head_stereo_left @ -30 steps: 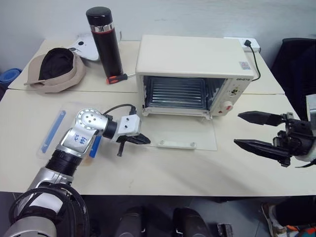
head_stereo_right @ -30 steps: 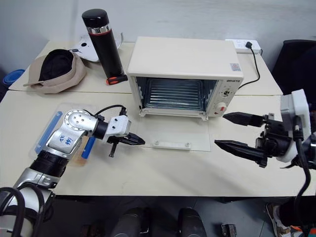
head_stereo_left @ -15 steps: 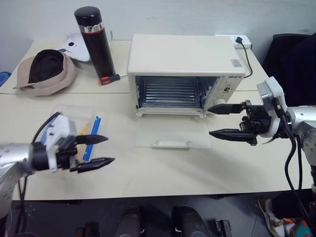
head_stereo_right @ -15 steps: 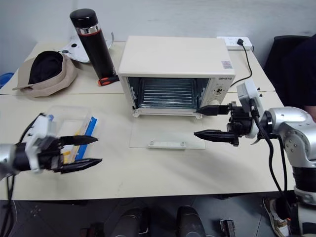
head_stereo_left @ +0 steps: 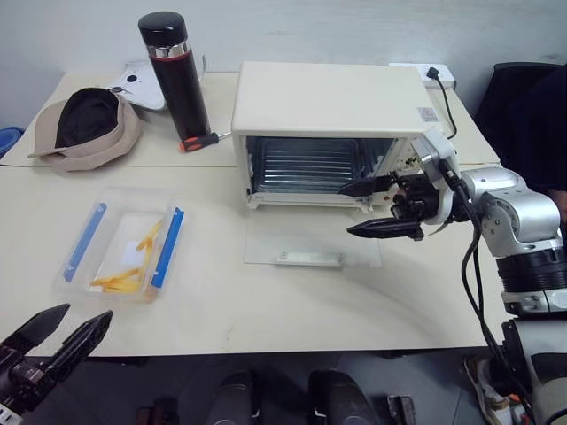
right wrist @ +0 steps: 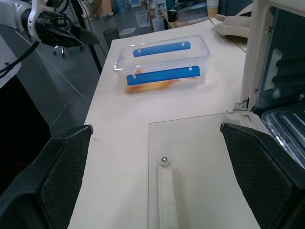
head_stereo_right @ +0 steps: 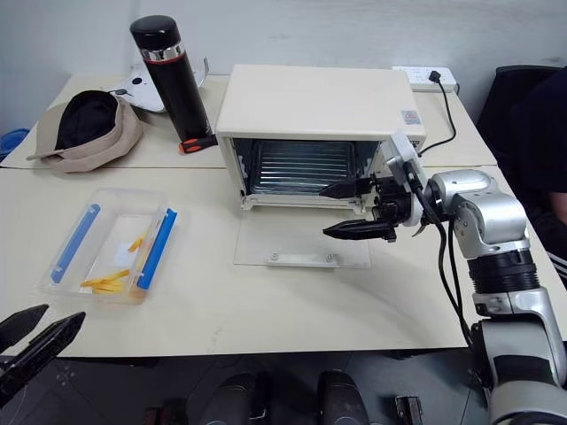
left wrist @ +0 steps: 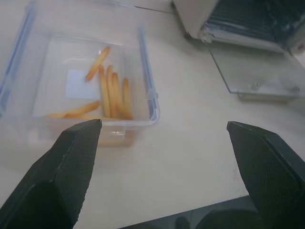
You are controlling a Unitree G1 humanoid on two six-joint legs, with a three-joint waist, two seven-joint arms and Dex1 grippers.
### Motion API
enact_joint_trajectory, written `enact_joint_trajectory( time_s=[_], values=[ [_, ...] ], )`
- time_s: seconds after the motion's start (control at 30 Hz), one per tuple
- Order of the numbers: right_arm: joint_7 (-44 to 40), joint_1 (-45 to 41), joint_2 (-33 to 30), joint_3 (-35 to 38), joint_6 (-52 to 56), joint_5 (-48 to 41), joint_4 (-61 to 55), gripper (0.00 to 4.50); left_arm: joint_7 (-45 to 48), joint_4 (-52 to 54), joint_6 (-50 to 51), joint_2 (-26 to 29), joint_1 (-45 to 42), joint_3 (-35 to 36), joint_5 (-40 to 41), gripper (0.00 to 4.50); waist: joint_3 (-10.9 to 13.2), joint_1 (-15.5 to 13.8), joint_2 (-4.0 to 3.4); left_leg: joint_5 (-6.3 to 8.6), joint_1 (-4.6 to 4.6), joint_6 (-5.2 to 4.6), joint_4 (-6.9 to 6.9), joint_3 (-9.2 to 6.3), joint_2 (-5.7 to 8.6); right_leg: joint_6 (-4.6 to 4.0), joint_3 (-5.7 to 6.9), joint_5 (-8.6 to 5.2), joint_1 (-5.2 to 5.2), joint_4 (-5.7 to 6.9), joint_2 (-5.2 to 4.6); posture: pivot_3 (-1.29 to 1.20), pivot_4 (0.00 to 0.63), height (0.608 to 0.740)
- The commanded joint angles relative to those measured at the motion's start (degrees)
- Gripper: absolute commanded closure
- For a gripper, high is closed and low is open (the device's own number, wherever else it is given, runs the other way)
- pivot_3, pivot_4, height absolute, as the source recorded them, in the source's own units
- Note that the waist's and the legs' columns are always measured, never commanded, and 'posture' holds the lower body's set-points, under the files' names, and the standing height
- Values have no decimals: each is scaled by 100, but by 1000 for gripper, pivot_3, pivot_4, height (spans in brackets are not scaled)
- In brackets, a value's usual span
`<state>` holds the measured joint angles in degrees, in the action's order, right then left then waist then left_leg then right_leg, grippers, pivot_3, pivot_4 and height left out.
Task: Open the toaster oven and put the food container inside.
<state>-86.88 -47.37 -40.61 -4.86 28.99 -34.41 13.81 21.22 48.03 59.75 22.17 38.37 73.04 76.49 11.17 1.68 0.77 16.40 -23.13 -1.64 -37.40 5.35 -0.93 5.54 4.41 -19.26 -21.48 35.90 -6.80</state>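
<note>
Cream toaster oven (head_stereo_left: 332, 102), glass door dropped flat, clear blue-clipped food container (head_stereo_left: 124, 243) well left

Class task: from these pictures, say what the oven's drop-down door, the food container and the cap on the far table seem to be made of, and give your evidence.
Oven door: probably glass, since the table shows through it; its bar handle looks like cream plastic or painted metal.
Food container: clear glossy plastic with blue clips; the food strips show through the walls.
Cap: soft beige fabric, matte and slumped, with a dark lining.

The right gripper (head_stereo_left: 370, 209) is held level above the toaster oven's (head_stereo_left: 330, 106) lowered door, fingers spread apart. The left gripper (head_stereo_left: 55, 337) is seen far from the oven, past the table's near edge, fingers parted.
</note>
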Motion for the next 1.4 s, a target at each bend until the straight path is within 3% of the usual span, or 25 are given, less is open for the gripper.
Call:
enact_joint_trajectory(
  time_s=[0.03, 0.2, 0.37, 0.53, 0.67, 0.9, 1.0, 1.13, 1.4],
  values=[
    [-216, -198, 73, 46, -74, 45, 71, 0, -2167, -252, -619, -195, 579, -556, 1634, 20, 0, 7, -1, -8, 0, -14, 2, 1, 0, -2, 0, -1, -1, 0, 0, 0, 150, 740],
    [-219, -280, 193, 65, -15, 89, 141, 0, -5255, -494, -1991, 100, 550, -1544, 2944, 20, -1, 4, -1, -14, 7, -21, 12, 0, -2, -12, 2, -6, -2, 2, 1, 0, 150, 740],
    [-114, -219, 208, 158, 94, 53, 13, 0, -7054, -316, -3168, 798, -220, -2472, 3632, 20, -1, -10, -2, -16, 6, -19, 8, 1, 2, -15, 3, -4, 2, -1, -1, 0, 150, 740],
    [111, 103, 106, 358, 385, -111, -457, 0, -7989, -520, -3535, 1396, -1199, -3441, 3651, 20, -3, -6, -2, -18, 4, -20, 10, 5, 3, -15, 5, -2, 3, -6, 3, 0, 150, 740],
    [329, 269, 99, 480, 511, -176, -730, 0, -8720, -842, -3653, 1383, -1914, -4136, 3651, 20, -3, -6, -4, -21, 4, -21, 6, 9, 2, -14, 4, -1, 5, -2, 9, 0, 150, 740],
    [698, 646, 10, 801, 753, -353, -1255, 0, -9607, -1531, -3443, 1439, -2839, -4428, 3651, 20, -3, -31, -4, -30, 5, -19, 2, 7, 1, -12, 5, 0, 5, 7, 16, 0, 150, 740],
    [846, 803, -52, 913, 823, -421, -1469, 0, -9791, -1867, -3379, 1538, -3190, -4372, 3651, 626, -3, -37, -3, -32, 5, -21, 1, 7, 2, -10, 4, 1, 6, 8, 16, 0, 150, 740],
    [924, 987, -206, 1098, 967, -579, -1770, 0, -9841, -2206, -3149, 1636, -3416, -4255, 3651, 1837, -4, -46, -3, -34, 5, -21, 1, 7, 2, -8, 4, 2, 7, 7, 17, 0, 150, 740],
    [1040, 1010, -476, 1325, 1344, -967, -1974, 0, -9451, -3200, -2422, 2391, -3267, -3675, 3651, 4213, -3, -16, -2, -37, 8, -15, 9, 8, -1, -9, 2, 1, 3, 8, 20, 0, 150, 740]
  ],
)
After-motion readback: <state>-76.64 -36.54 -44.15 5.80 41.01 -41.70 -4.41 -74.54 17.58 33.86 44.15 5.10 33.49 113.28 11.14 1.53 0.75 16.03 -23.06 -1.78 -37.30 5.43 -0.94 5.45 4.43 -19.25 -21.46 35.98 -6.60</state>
